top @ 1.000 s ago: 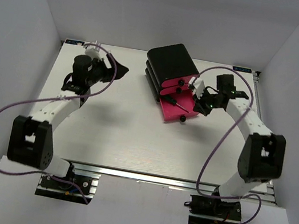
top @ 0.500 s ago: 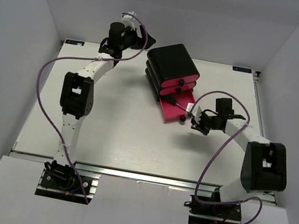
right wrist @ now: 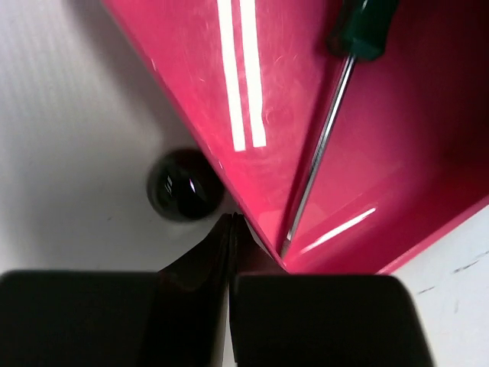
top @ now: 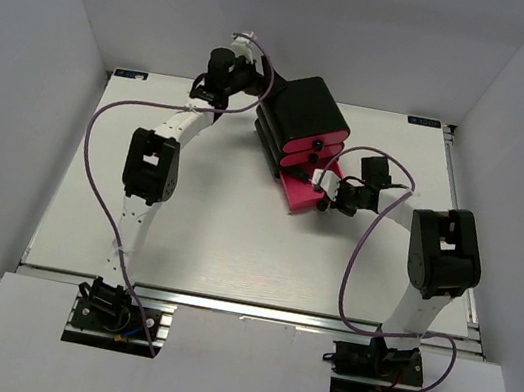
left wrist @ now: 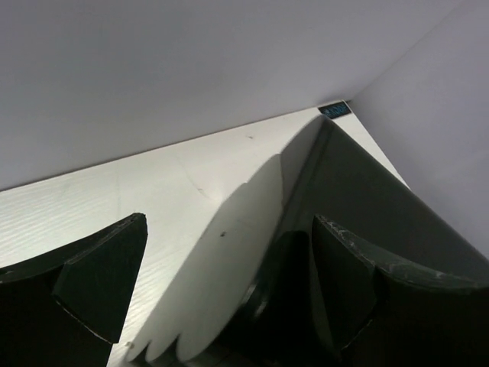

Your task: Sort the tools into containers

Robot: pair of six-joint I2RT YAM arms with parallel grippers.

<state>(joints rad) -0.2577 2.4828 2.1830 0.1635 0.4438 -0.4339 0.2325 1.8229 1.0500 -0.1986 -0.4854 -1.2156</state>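
The containers are three pink drawers in a black box (top: 302,112) at the back middle of the table. The bottom drawer (top: 296,190) is pulled out. In the right wrist view a thin screwdriver (right wrist: 319,153) with a black-and-green handle lies inside the bottom drawer (right wrist: 229,69). My right gripper (top: 327,193) is shut and empty, its tips (right wrist: 231,222) at the drawer's front corner beside the round black knob (right wrist: 182,185). My left gripper (top: 257,90) stands open at the box's back left, and its right finger (left wrist: 344,283) lies close along the black box (left wrist: 367,191).
The white back wall (left wrist: 191,61) rises close behind the left gripper. The right wall meets it at the table's far corner, where there is a small blue label (left wrist: 336,110). Purple cables loop along both arms.
The left arm has swung from the table's rear left across to the box's back left side. The right gripper has come down at the drawer's front by the knob.
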